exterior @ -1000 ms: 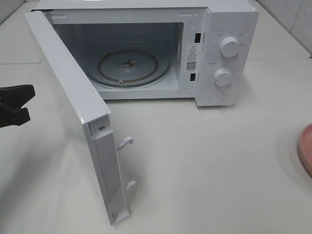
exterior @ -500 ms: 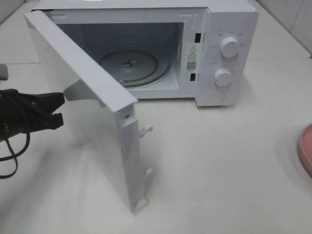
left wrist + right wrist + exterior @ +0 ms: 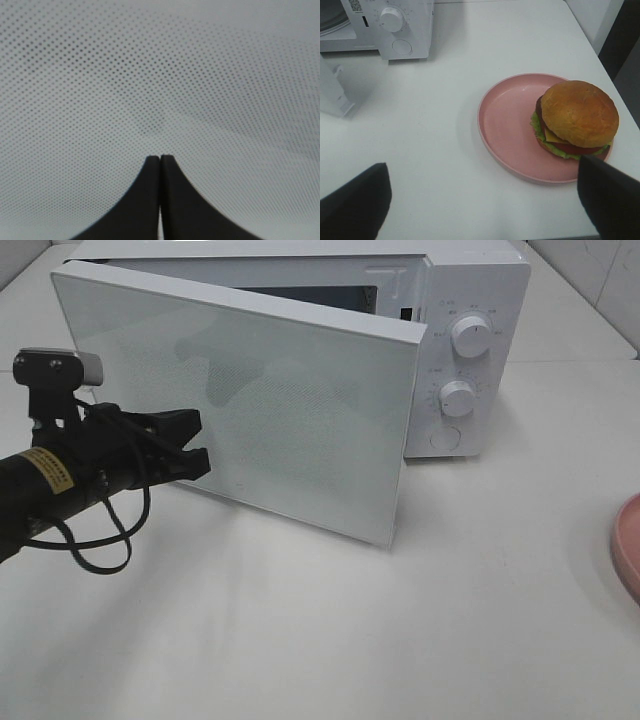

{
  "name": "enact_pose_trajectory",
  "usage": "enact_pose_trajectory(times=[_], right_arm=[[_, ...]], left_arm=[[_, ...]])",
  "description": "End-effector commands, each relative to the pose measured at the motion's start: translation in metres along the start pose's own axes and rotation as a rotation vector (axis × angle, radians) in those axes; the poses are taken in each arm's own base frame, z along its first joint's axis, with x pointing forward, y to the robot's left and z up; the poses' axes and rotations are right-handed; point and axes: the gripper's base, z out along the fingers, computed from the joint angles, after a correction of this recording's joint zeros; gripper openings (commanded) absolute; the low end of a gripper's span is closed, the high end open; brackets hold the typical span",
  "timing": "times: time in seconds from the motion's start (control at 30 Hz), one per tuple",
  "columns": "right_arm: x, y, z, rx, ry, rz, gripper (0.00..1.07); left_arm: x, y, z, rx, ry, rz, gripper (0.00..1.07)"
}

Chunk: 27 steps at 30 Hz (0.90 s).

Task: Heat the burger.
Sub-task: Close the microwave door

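Burger [image 3: 579, 119]: on pink plate [image 3: 507, 115], right wrist view only.
Left gripper [image 3: 200, 443]: clenched, against microwave door [image 3: 290, 420].
Right gripper [image 3: 482, 200]: released.

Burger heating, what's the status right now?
Left gripper shut, fingers against microwave door. Right gripper open, short of burger, on pink plate. Door part-closed, blocking cavity.

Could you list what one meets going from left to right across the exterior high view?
Left gripper → microwave door → microwave dials → pink plate at the right edge.
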Motion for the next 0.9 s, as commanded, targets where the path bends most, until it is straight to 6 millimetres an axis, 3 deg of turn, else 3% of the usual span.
enact_pose_trajectory(times=[0.03,0.43,0.9], right_arm=[[0.001,0.000,-0.002,0.004,-0.028,0.000,0.98],[0.001,0.000,-0.002,0.004,-0.028,0.000,0.98],[0.001,0.000,-0.002,0.004,-0.027,0.000,0.98]], left_arm=[[-0.004,-0.006,0.009,0.007,-0.031,0.025,0.00],[-0.007,-0.015,0.053,-0.087,-0.110,0.019,0.00],[-0.014,-0.022,0.086,-0.191,-0.165,0.055,0.00]])
